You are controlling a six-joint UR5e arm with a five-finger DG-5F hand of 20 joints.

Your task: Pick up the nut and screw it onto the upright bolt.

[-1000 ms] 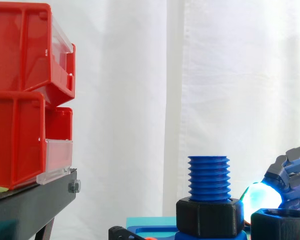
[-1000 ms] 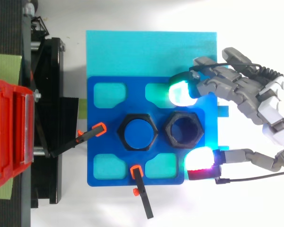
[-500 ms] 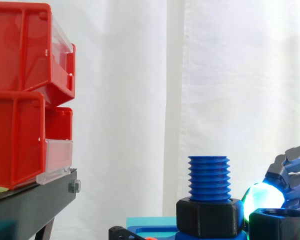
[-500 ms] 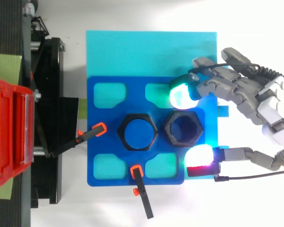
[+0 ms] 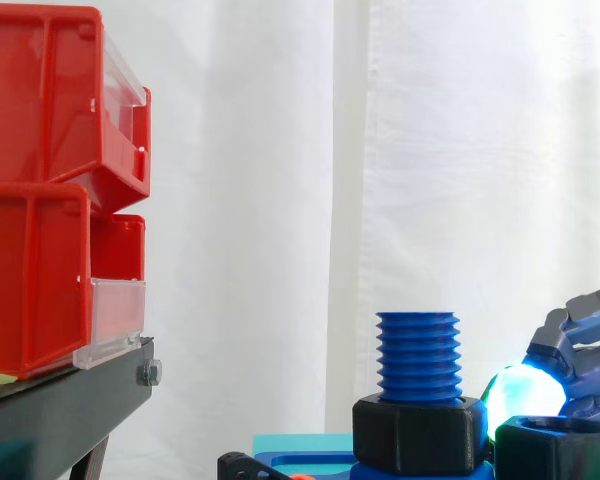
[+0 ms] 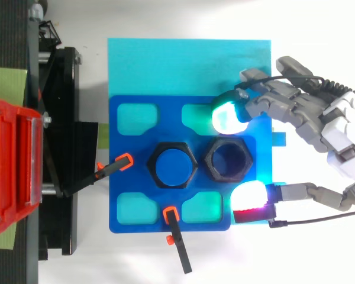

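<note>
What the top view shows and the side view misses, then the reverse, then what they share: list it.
Top view adds: orange-tipped clamps on the blue plate, and the loose nut's open bore between the hand's spread fingers. Side view adds: the bolt's threads rising above its black collar, and the red bins stacked in two tiers. Shared: bolt, collar, loose nut, a green-glowing fingertip, bins.

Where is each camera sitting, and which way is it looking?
Side view: beside the work, level with it, facing the blue bolt before the white curtain; the hand is at the right edge.
Top view: above, looking straight down on the blue plate; the hand is at the right.
Shared: blue bolt, loose nut, hand, red bins.
</note>
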